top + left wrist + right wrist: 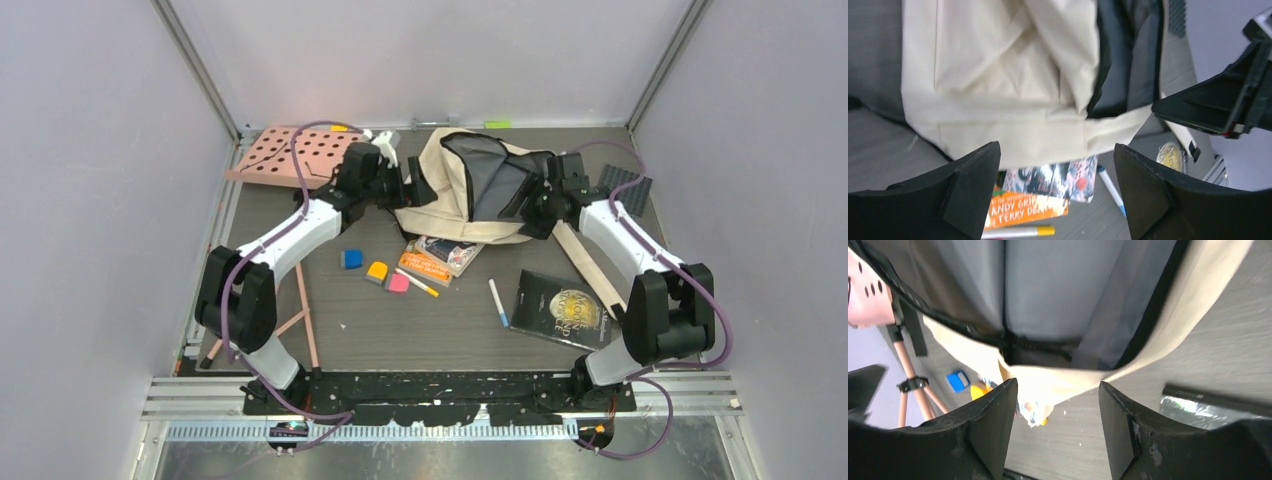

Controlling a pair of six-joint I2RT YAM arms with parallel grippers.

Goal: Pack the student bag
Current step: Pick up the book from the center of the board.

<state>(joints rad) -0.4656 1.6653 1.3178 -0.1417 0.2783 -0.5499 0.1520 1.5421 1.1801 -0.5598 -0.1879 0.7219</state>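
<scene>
The student bag [470, 190] lay at the upper centre of the top view, its mouth gaping on grey lining and its lower edge overlapping an orange book [440, 257]. The left gripper [1057, 192] stood at the bag's left side, jaws wide apart with nothing between them. The right gripper [1058, 432], at the bag's right rim, was spread too, the cream hem showing in the gap unpinched. A dark book [562, 308] sat lower right.

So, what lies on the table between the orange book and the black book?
A white marker with a blue cap lies there, touching neither the orange book nor the black book; the top view shows it.
</scene>
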